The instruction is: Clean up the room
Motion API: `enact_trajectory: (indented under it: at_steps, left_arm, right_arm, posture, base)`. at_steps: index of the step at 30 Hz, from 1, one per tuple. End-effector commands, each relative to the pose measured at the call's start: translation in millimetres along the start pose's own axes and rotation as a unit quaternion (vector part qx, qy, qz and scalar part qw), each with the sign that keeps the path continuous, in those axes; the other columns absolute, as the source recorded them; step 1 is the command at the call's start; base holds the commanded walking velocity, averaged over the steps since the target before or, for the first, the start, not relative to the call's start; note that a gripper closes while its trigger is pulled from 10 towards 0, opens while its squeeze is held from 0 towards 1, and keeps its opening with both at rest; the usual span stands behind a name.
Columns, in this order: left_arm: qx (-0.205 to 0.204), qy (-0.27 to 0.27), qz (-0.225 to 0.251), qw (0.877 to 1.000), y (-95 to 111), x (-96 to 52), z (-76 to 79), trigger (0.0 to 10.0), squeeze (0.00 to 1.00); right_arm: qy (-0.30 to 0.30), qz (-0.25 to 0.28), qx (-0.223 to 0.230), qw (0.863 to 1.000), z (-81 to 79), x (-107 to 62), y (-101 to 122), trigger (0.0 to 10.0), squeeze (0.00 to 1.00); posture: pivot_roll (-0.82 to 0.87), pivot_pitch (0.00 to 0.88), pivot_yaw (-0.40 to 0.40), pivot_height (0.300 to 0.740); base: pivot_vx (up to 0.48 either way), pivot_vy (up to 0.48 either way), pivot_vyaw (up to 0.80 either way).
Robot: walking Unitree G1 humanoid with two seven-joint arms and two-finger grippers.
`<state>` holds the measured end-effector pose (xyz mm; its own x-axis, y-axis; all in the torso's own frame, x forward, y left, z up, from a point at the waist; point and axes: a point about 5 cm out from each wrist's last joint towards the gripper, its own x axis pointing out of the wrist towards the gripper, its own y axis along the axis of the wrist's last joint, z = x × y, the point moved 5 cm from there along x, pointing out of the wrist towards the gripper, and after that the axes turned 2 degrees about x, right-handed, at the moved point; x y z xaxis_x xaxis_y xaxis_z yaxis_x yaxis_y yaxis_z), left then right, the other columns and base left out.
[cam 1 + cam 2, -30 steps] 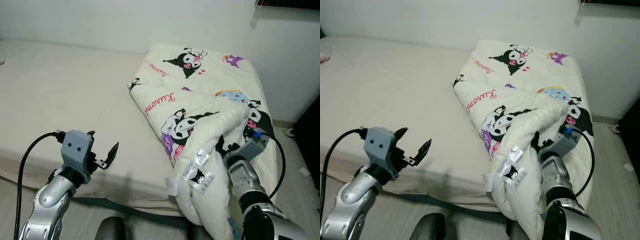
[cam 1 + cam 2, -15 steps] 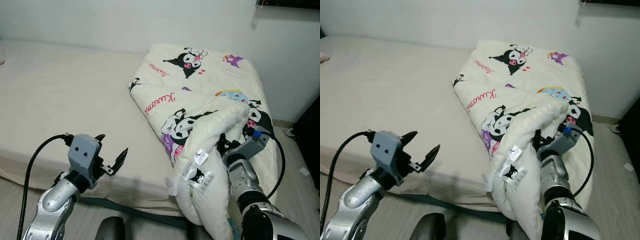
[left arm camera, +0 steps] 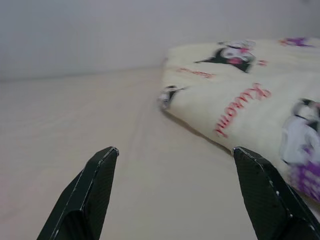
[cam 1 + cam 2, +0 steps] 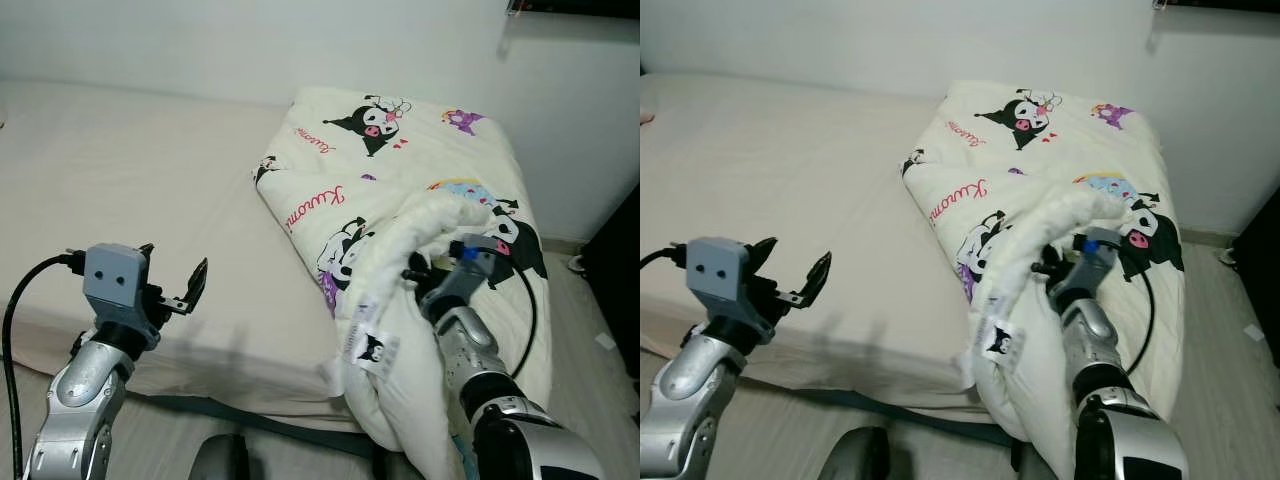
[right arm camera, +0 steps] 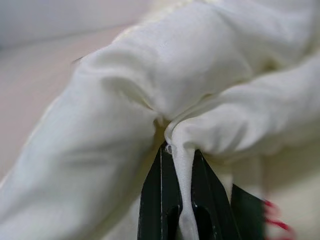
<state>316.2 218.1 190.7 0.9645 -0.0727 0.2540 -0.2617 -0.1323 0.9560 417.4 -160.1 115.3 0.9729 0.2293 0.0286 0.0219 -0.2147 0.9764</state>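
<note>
Right wrist view: the right gripper has its jaws clamped on a pinched fold of the cream cartoon-print quilt, which lies bunched on the bed beyond them. It looks soft, bulky and floppy; a thick hem fold should grip best. The left gripper hovers, jaws apart, over bare mattress.

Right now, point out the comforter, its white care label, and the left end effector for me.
comforter (image 4: 400, 150): left eye view, flat printed top.
care label (image 4: 371, 349): left eye view, middle of the tag on the hanging edge.
left end effector (image 3: 175, 185): left wrist view, midway between its open fingertips.
</note>
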Motion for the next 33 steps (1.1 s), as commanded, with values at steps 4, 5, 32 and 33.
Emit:
enact_trajectory:
  at_steps: [4, 5, 32, 33]
  left_arm:
    - [-0.016, 0.036, -0.010, 0.999, -6, 0.5, -12.8, 10.0, 0.00]
    - [-0.019, 0.045, -0.012, 0.999, -7, 1.0, -15.6, 10.0, 0.00]
    - [0.020, 0.223, 0.007, 0.975, 4, 9.3, -77.1, 10.0, 0.00]
    - [0.026, 0.221, 0.009, 0.975, 5, 10.6, -77.2, 10.0, 0.00]
  right_arm:
    - [0.090, -0.010, -0.058, 0.994, -38.0, 8.3, -1, 0.0, 0.00]
    - [0.131, -0.012, -0.082, 0.988, -56.4, 10.8, -2, 0.0, 0.00]
    - [0.565, -0.118, -0.269, 0.771, -185.9, -80.7, -104, 10.0, 1.00]
    - [0.564, -0.120, -0.263, 0.773, -186.4, -81.7, -105, 10.0, 1.00]
  posture:
    - [0.09, 0.128, -0.047, 0.595]
    - [0.08, 0.128, -0.045, 0.595]
    - [0.08, 0.103, -0.021, 0.595]
    - [0.07, 0.101, -0.019, 0.595]
  base:
    - [0.000, 0.000, 0.00]
    - [0.000, 0.000, 0.00]
    - [0.000, 0.000, 0.00]
    - [0.000, 0.000, 0.00]
